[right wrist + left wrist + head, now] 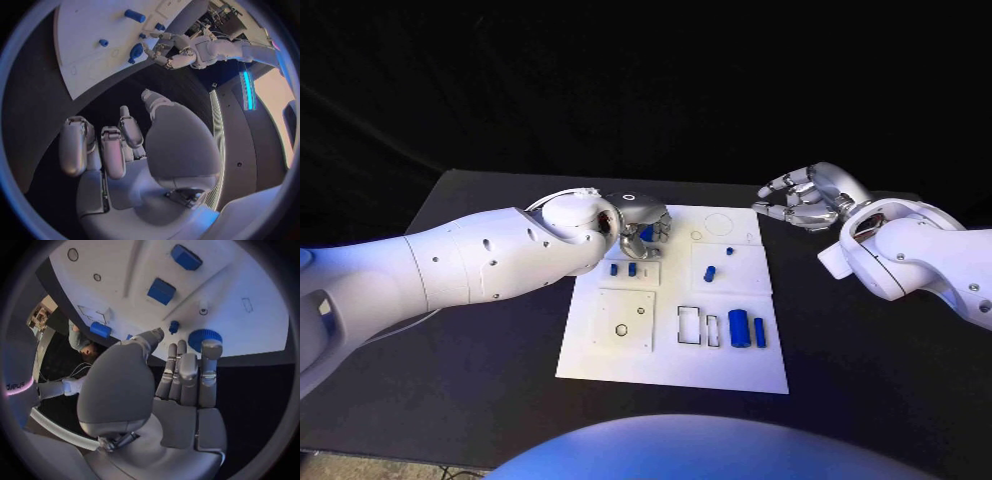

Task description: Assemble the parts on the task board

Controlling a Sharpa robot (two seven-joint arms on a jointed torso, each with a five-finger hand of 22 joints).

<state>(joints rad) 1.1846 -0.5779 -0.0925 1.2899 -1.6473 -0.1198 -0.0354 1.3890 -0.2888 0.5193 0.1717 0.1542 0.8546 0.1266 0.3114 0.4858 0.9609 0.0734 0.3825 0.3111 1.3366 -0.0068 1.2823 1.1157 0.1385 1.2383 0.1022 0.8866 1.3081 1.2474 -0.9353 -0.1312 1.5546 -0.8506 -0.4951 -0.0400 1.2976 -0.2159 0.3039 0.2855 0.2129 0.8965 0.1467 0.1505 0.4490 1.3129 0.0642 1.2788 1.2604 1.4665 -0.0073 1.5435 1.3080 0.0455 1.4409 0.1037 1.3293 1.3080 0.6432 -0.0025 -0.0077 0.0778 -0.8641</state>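
The white task board (678,352) lies in the middle of the black table. My left hand (635,222) hovers over its far left corner with fingers stretched out, their tips beside a round knurled blue part (204,336) that stands on the board; nothing is gripped. That hand (165,47) and the round part (135,51) also appear in the right wrist view. Two small blue blocks (625,269) lie just nearer than the hand. A blue peg (711,272) lies mid-board, and two blue cylinders (747,329) sit near the right edge. My right hand (805,198) hangs off the board's far right corner, loosely bent and holding nothing.
A square inset (626,318) with small holes fills the board's near left, with rectangular slots (691,325) beside it. A ring outline (717,222) marks the far right corner. Bare black table (488,340) surrounds the board on every side.
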